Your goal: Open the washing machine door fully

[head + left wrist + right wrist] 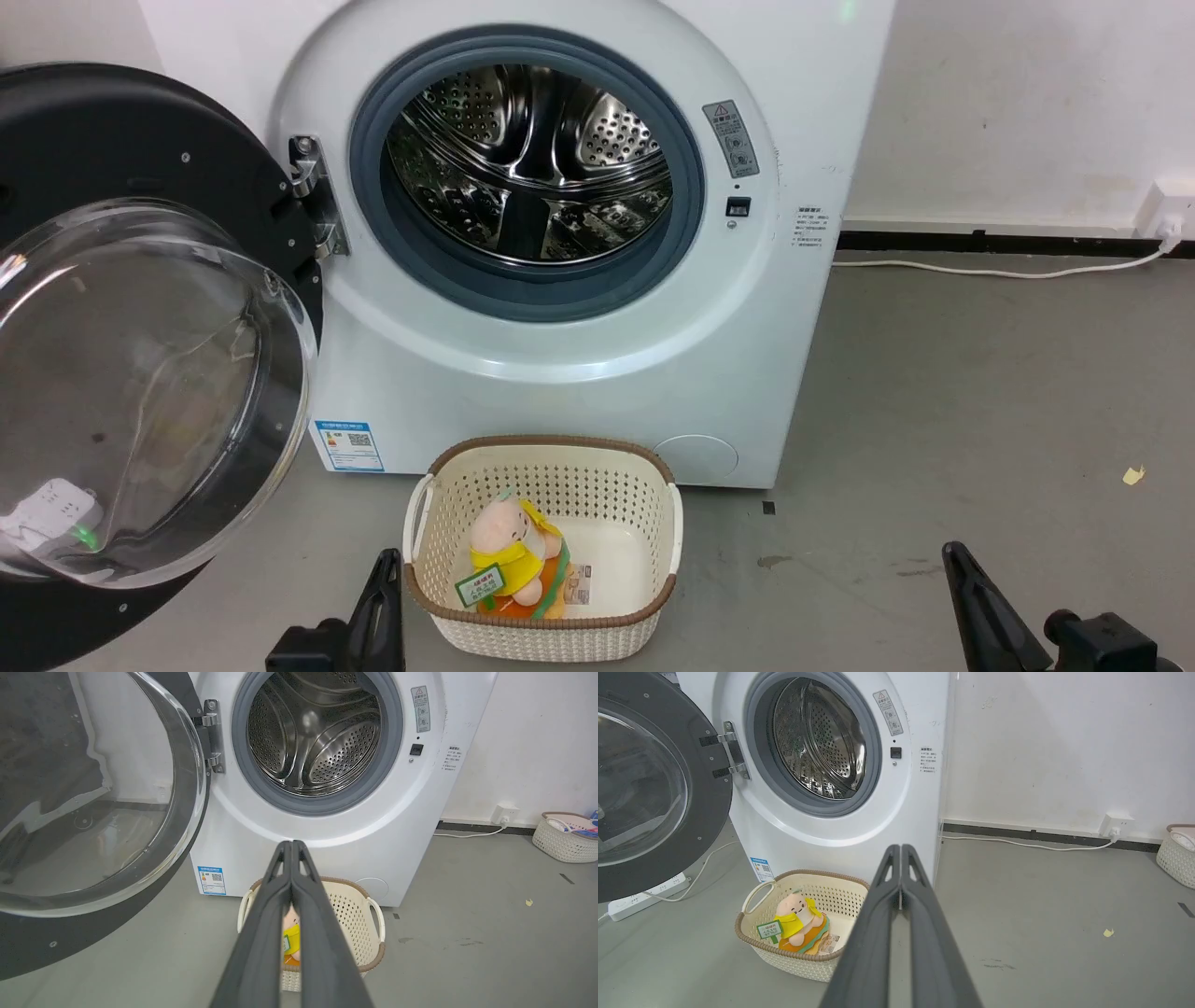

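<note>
Facing the washing machine (579, 383) from low over a grey floor (980, 420), with two dark grippers held out in front. Closed tight, the left gripper (292, 845), its two long fingers (261, 933) flat against each other right up to the tips, nothing clamped between. Closed the same way, the right gripper (900, 849), tip to tip and holding nothing. Neither one touching any object.

Straight ahead of the left gripper's tips, the white machine front, with a perforated steel drum (532, 159) bare to view inside a grey rubber gasket (523, 301). Up and to the left of those tips, the washing machine door (121, 121), standing far open on a metal hinge (313, 196) at the left of the drum mouth. Inner face turned toward the robot, black rim around a bulging clear glass bowl (140, 373). Well apart from both grippers. From the right gripper, door far off to the left, machine ahead and left of the tips.

Just under the left fingertips and partly hidden behind them, a cream basket (551, 441) with a brown rim, on the floor close before the machine. Inside it, a pink plush toy (509, 551) dressed in yellow. Between door and basket, a blue label (347, 446) low on the machine. Ahead and right of the right gripper, a white cable (1017, 843) along the wall base to a socket (1115, 823), and a second cream basket (1174, 858) at the far right.
</note>
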### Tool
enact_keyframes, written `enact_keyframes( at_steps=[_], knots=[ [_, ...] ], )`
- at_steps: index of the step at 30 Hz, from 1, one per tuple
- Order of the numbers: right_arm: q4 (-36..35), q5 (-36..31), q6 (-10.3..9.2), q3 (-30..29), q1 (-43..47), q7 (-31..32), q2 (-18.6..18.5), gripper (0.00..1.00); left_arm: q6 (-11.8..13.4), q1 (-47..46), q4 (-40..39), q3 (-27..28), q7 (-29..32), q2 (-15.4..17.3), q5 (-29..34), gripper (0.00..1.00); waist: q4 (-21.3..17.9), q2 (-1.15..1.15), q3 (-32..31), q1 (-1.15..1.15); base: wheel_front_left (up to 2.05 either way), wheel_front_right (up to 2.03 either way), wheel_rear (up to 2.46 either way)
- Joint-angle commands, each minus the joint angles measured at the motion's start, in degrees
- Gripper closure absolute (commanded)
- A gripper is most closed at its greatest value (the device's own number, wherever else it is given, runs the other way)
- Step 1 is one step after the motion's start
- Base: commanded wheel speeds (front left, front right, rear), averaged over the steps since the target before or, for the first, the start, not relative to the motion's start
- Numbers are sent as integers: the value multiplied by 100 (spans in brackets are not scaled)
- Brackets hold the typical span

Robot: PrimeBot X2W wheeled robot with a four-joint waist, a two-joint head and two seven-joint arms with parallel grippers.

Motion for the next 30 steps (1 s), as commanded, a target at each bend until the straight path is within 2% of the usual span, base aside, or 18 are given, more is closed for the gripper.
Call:
enact_keyframes(
  at_steps=[1,30],
  knots=[
    [-44,-48,1,15,-75,40,4,100,-28,-98,-33,22,42,-19,68,100,-1,0,7,0,0,0,0],
    [-158,-146,2,87,-284,381,8,100,-162,-262,-189,214,381,-57,294,100,-34,0,164,0,0,0,0]
  ],
)
